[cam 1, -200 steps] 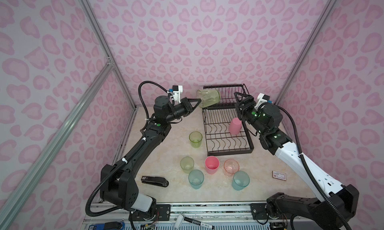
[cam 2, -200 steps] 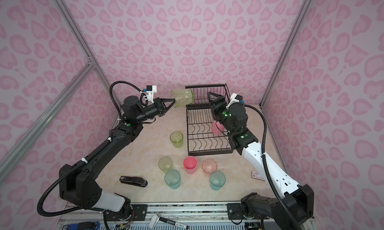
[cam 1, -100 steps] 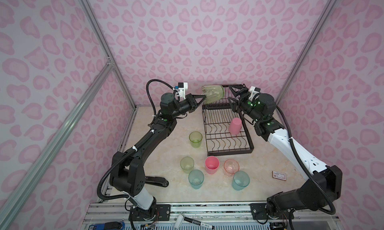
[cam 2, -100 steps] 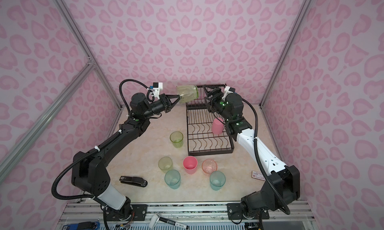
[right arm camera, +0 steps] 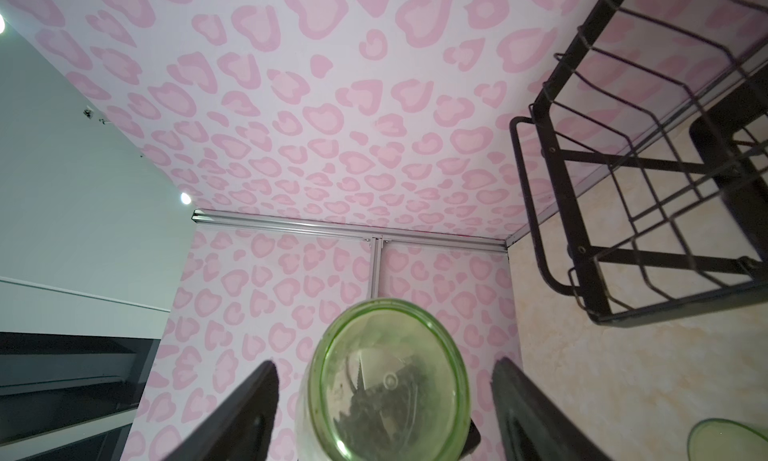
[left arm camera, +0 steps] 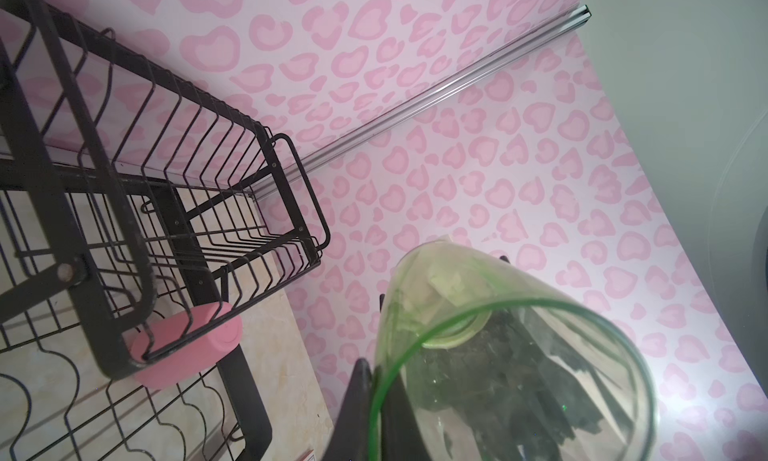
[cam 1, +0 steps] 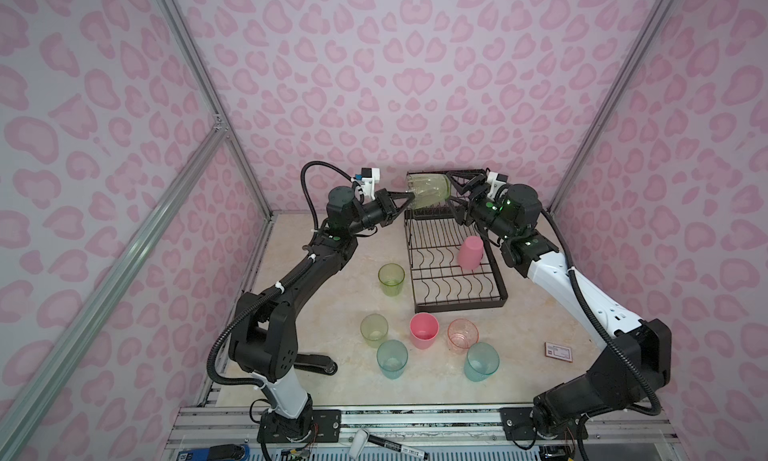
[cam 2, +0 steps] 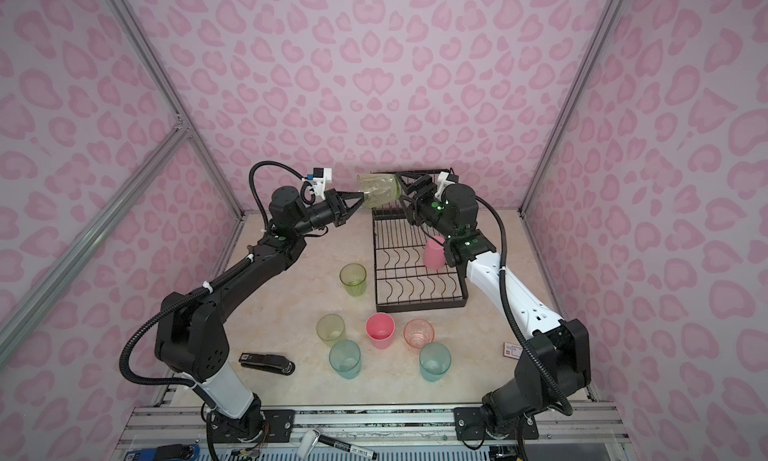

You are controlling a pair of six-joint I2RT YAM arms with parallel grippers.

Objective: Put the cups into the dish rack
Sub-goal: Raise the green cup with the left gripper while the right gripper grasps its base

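Handover is happening near the rack's [cam 1: 457, 303] basket: left pincer [cam 1: 408, 195] is gripping a sideways green cup [cam 1: 428, 188] by its rim; right pincer [right arm camera: 385, 363] is straddling its base, open, and probably needs closing before left releases.

The beige tabletop [cam 1: 519, 313] bears the dish rack [cam 1: 457, 303] at twelve o'clock, six upright cups [cam 1: 424, 330] towards six, a stapler [cam 2: 266, 361] at eight, and a card [cam 1: 558, 351] at four.

Left gripper [cam 1: 409, 195] raised, pinched tight; right gripper [cam 1: 452, 196] facing it, jaws spread.
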